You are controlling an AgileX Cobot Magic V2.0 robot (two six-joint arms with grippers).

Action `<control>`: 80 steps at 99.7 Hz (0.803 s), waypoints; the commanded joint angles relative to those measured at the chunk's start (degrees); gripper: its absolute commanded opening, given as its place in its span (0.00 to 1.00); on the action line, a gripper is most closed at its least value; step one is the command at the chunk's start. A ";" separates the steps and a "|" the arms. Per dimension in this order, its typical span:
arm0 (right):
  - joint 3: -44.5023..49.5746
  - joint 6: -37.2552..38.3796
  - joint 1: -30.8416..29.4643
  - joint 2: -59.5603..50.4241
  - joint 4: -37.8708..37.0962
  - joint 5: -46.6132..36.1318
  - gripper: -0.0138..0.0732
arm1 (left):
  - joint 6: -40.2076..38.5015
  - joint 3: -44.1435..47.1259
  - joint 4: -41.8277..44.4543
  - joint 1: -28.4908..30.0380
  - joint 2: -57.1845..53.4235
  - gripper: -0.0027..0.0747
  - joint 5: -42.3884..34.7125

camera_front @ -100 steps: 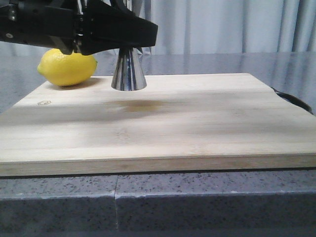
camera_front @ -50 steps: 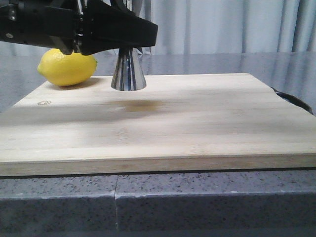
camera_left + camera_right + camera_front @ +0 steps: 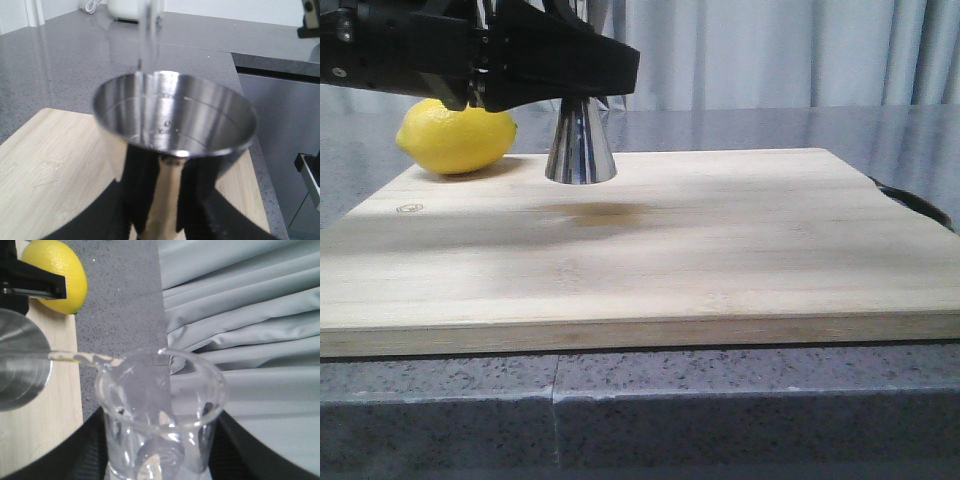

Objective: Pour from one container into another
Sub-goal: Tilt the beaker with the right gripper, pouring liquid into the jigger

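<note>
The steel jigger (image 3: 580, 145) is held above the wooden cutting board (image 3: 670, 240), at its far left part. My left gripper (image 3: 585, 80) is shut on its narrow waist, hiding the upper cone in the front view. In the left wrist view the jigger's open upper cup (image 3: 175, 120) fills the middle, above my left gripper (image 3: 170, 200). A thin clear stream (image 3: 146, 40) falls into that cup. My right gripper (image 3: 160, 450) is shut on the clear glass beaker (image 3: 160, 410), which is tipped with its spout toward the jigger (image 3: 20, 365). The stream (image 3: 50, 356) runs from the spout.
A yellow lemon (image 3: 455, 135) lies at the board's far left corner, just behind my left arm, and shows in the right wrist view as the lemon (image 3: 57, 275). Grey stone counter surrounds the board. A dark object (image 3: 915, 205) lies off the board's right edge. Curtains hang behind.
</note>
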 commanded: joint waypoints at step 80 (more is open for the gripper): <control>-2.18 -0.27 0.04 -1.39 -6.41 -3.49 0.46 | -0.07 -1.16 -4.91 -0.44 -2.55 0.28 5.62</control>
